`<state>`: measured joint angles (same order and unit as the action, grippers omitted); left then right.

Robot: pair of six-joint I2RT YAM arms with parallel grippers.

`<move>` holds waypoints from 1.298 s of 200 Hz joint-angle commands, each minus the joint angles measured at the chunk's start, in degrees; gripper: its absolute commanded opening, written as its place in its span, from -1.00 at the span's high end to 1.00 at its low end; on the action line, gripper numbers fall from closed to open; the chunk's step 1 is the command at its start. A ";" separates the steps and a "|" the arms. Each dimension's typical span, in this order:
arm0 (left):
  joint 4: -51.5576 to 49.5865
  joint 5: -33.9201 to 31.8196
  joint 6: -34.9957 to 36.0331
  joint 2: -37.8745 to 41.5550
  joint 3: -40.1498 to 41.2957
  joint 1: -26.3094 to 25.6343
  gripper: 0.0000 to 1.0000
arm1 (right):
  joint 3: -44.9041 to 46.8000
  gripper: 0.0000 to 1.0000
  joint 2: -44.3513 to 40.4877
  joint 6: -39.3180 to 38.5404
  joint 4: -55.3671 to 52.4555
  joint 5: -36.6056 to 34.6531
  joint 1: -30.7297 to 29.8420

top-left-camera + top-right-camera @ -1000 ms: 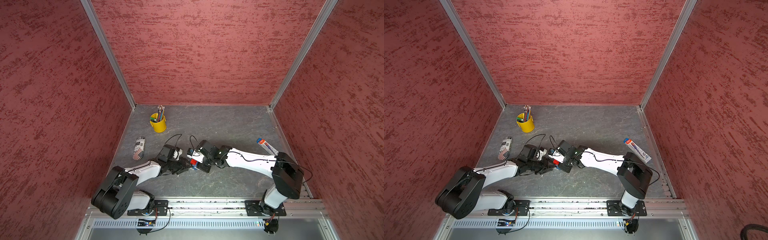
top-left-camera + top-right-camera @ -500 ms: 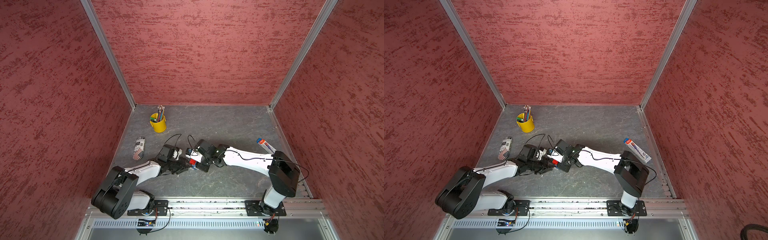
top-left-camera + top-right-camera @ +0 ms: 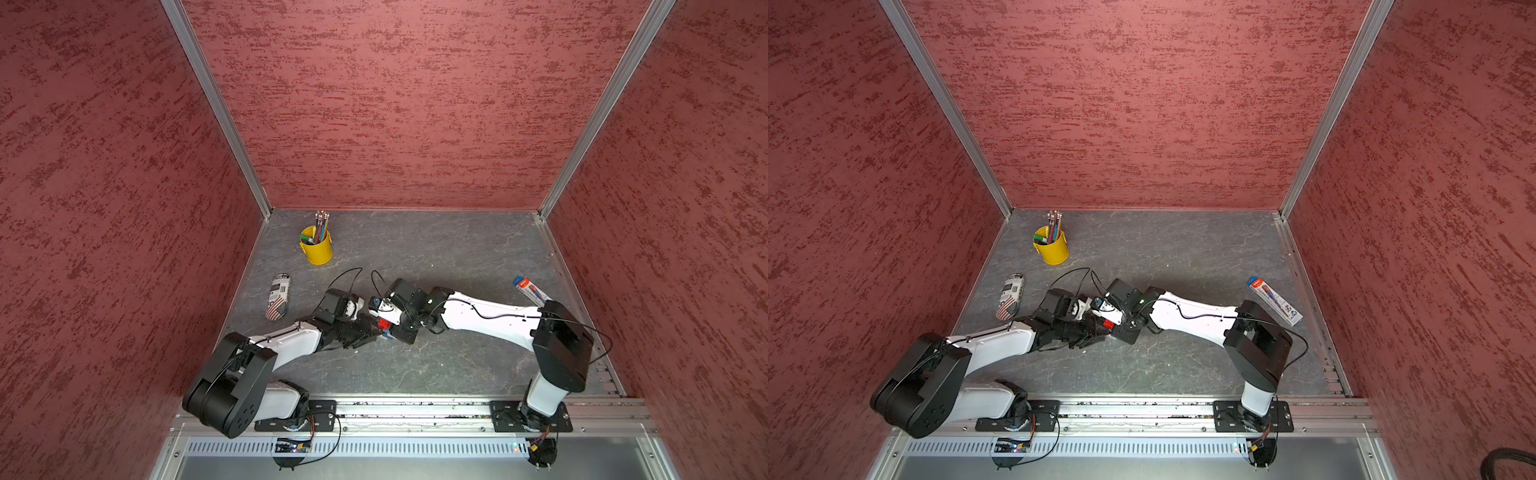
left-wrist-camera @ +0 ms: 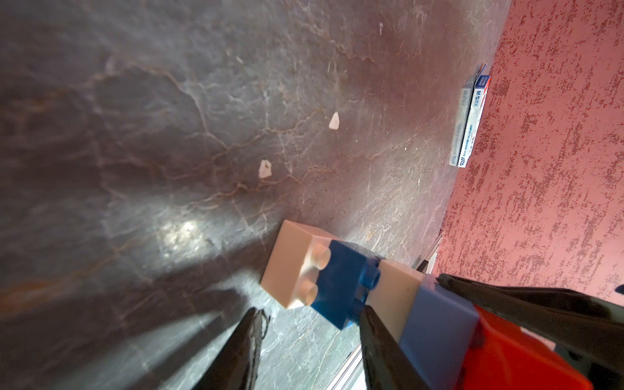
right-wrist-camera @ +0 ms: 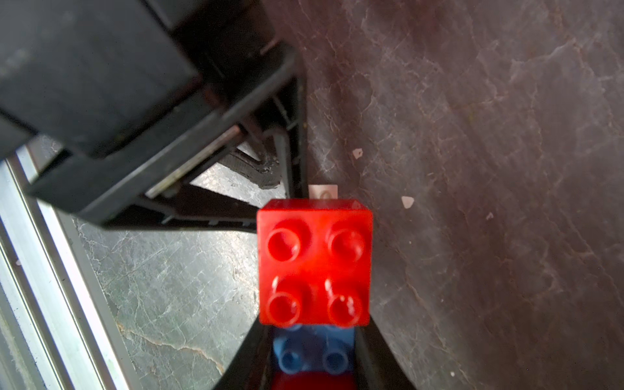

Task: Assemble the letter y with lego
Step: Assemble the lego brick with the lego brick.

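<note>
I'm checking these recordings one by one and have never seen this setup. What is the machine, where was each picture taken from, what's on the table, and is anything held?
Two robot arms, the left arm and the right arm, are fixed to a rail in front. Two pictures look down from overhead, nearly alike; two come from a camera on each wrist. On the grey table are a yellow cup of pencils, a flag-printed pouch and a slim blue-and-white box. The right hand is shut on a lego figure of white, blue and red bricks. The left hand is open beside it, holding nothing.
</note>
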<state>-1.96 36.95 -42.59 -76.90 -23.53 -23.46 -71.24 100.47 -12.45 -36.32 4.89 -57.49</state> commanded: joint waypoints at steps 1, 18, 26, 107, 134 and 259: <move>-5.21 -4.80 1.08 -1.14 1.47 0.44 0.05 | 0.16 0.48 2.98 -0.21 -0.77 -1.54 -0.86; -5.20 -4.83 1.10 -1.19 1.47 0.45 0.05 | 0.07 0.48 3.20 -0.21 -1.02 -1.45 -0.95; -5.24 -4.83 1.10 -1.10 1.48 0.44 0.05 | 0.05 0.48 3.26 -0.12 -1.15 -1.46 -1.02; -5.43 -4.95 0.68 0.08 1.48 0.52 0.05 | 0.04 0.49 2.98 0.08 -1.13 -1.81 -1.30; -5.25 -4.70 0.14 1.18 1.47 1.09 0.03 | -0.21 0.49 2.40 0.23 -1.33 -2.20 -1.30; -5.19 -2.70 -2.90 12.90 5.92 6.60 -0.29 | 0.39 0.49 -0.51 1.70 -0.07 -1.74 -1.24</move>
<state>-5.15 35.24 -45.23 -66.78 -18.44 -18.33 -71.61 100.86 -11.94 -35.90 3.57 -58.41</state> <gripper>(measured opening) 0.641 0.345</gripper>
